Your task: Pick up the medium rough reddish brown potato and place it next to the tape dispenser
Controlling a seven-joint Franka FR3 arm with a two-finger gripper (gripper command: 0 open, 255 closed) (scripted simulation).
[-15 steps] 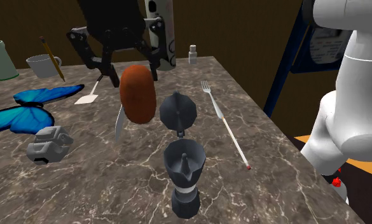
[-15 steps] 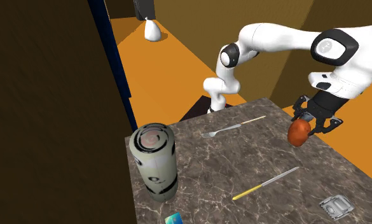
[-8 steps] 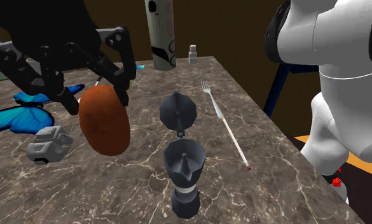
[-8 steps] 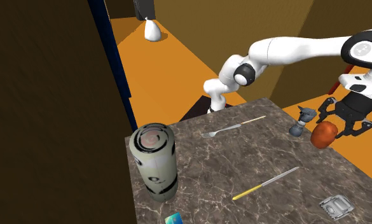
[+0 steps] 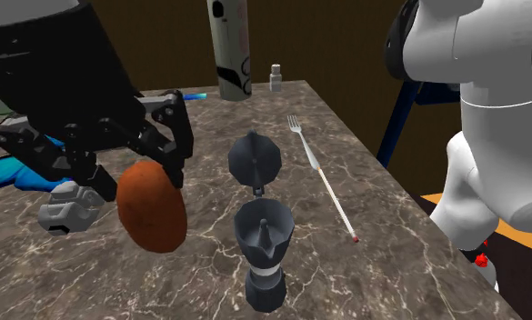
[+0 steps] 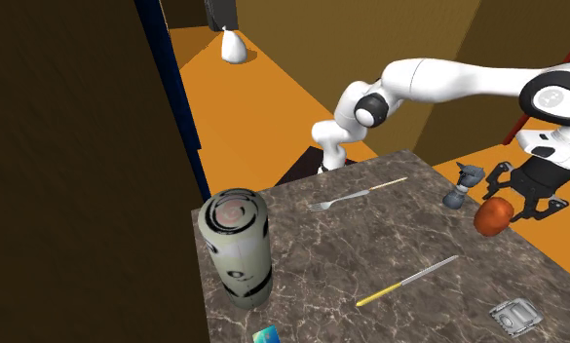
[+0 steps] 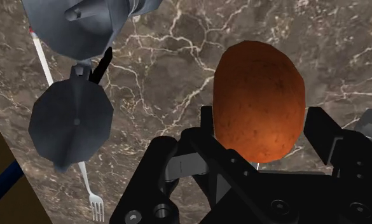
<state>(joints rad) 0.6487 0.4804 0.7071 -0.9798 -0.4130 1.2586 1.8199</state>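
Robot's black hand [image 5: 132, 173] is clamped on the upper end of a reddish-brown potato [image 5: 152, 207], which hangs clear of the dark marbled tabletop [image 5: 364, 273] with most of its bulk below the fingers [image 5: 175, 145]. In the wrist view the hand [image 7: 259, 137] clasps the potato [image 7: 259, 95] from both sides. The chief risk, by the look of it, is the grip: a hold so near one end could let the heavy lower part swing or slip free before it is set down. A rounded body released from any height could also roll away from its mark. In the shoulder view the grey tape dispenser [image 5: 68, 205] sits at about nine o'clock of the potato, partly behind the hand's linkage, so a careless descent could nudge it aside. A dark grey moka pot [image 5: 255, 162] lies at three o'clock, near enough to be clipped on a sideways move, with a fork [image 5: 300, 132] beyond it at about two o'clock. From the second exterior view the potato [image 6: 494, 216] appears close to the tabletop's edge, the tape dispenser [image 6: 514, 314] at about six o'clock of it. The potato itself is an oval, matte and finely mottled, with a rough-looking skin that shades from orange-brown to deeper red.
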